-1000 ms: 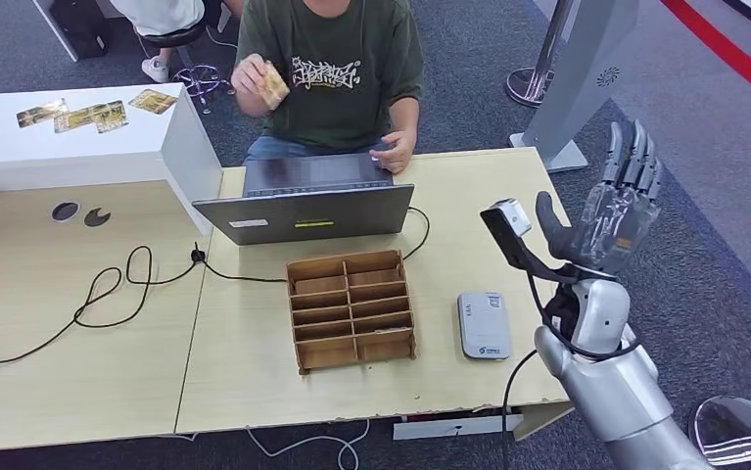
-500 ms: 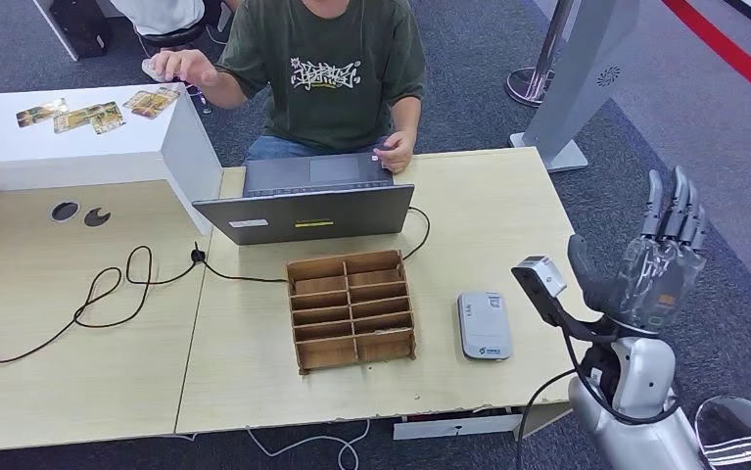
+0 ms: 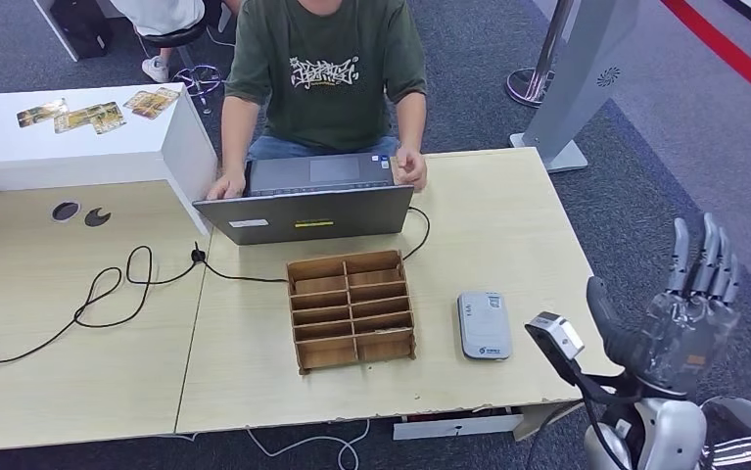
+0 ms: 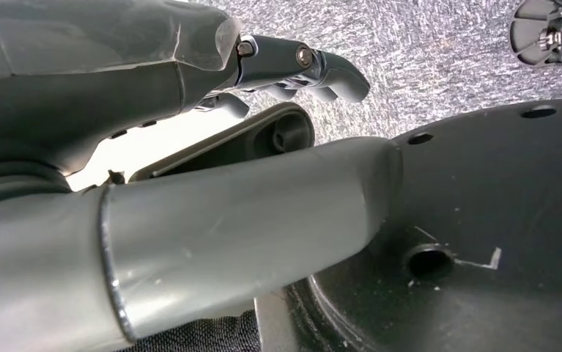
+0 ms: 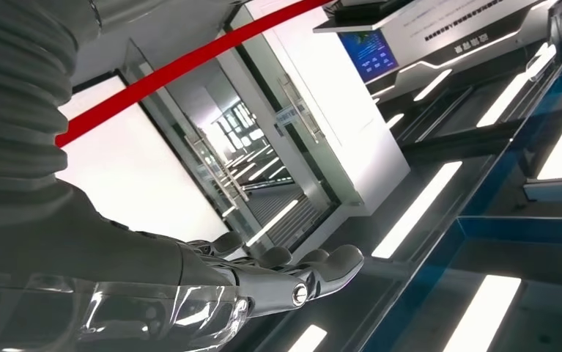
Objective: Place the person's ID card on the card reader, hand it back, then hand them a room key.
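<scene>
In the head view we see our right hand (image 3: pixel 689 318) raised at the lower right of the frame, just past the right edge of the wooden table (image 3: pixel 508 225), fingers spread upward and holding nothing. The right wrist view shows the same hand (image 5: pixel 263 282) with fingers extended and nothing between them. Our left hand (image 4: pixel 292 66) appears in the left wrist view with its fingers extended open, and we see nothing in it.

1 card reader (image 3: pixel 484 325) lies flat at the lower right of the table, its long axis running from the near edge toward the person, with bare wood on its far and right sides up to the table's right edge. Just to its left stands 1 wooden divider box (image 3: pixel 352 309) in the centre, with 2 columns of compartments. Behind the box is 1 open laptop (image 3: pixel 307 201), and 1 person (image 3: pixel 327 69) in a green shirt sits behind it with both hands at the laptop's corners. 1 black cable (image 3: pixel 117 289) loops across the left part of the table.

At the upper left, several cards (image 3: pixel 97 110) lie flat in a row on a white counter (image 3: pixel 68 147), well apart from the card reader; we cannot tell which is the ID card or a room key.
</scene>
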